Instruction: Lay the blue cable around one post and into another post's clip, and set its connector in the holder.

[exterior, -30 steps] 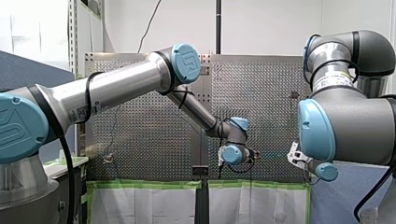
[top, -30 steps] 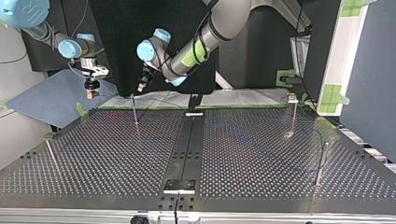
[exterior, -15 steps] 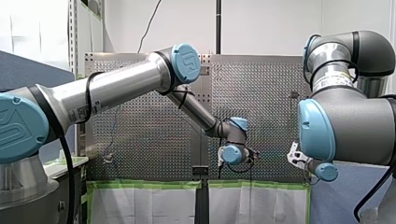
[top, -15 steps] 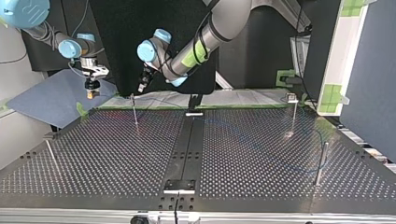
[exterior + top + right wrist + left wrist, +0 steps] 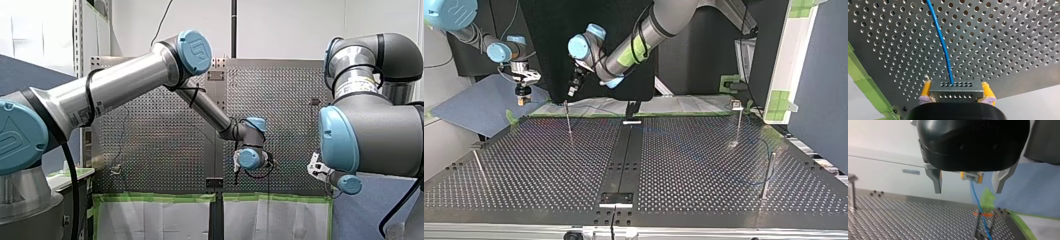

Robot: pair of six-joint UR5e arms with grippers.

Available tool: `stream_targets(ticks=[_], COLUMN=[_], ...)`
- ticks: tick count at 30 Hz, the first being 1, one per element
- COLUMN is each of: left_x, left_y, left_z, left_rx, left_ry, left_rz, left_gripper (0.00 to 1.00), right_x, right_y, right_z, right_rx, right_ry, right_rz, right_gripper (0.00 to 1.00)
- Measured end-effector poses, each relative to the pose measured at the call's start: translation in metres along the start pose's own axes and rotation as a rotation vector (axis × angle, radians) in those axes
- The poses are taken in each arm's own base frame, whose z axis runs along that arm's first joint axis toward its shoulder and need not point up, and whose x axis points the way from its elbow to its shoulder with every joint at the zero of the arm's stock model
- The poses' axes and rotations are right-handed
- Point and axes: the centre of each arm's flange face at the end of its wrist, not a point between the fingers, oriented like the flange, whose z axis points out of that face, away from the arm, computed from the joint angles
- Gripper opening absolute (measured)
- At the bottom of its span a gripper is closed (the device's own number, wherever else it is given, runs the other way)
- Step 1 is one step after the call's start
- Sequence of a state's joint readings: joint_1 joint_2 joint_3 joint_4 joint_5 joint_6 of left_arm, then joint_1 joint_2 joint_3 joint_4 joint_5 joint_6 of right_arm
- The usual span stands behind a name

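Blue cable runs from the connector out over the perforated table. The connector sits clamped between the yellow pads of the right gripper, held up past the table's edge (green tape lines it there). The left gripper hangs with its fingers spread wide and nothing between them, near the top of a thin post.

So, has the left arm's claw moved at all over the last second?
Yes. In the top view my left claw has risen slightly and drifted a little toward the view's left, leaving a wider gap above the top of the thin post.
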State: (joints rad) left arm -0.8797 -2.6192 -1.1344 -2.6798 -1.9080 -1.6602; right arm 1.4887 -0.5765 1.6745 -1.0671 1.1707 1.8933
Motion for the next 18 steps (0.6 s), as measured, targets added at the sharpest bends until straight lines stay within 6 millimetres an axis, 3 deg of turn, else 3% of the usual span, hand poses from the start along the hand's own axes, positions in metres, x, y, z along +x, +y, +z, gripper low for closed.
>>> stream_targets(ticks=[10,18], left_x=[-0.035,-0.067], left_y=[-0.012,0.005], left_z=[-0.026,-0.038], left_rx=[-0.031,-0.087], left_ry=[-0.087,-0.164], left_rz=[-0.036,-0.125], left_gripper=[1.0,1.0], right_x=[-0.002,-0.003], right_y=[-0.003,-0.006], right_z=[0.0,0.0], right_rx=[0.0,0.004], right_ry=[-0.002,-0.004], right_rz=[0.0,0.0], right_gripper=[0.0,0.0])
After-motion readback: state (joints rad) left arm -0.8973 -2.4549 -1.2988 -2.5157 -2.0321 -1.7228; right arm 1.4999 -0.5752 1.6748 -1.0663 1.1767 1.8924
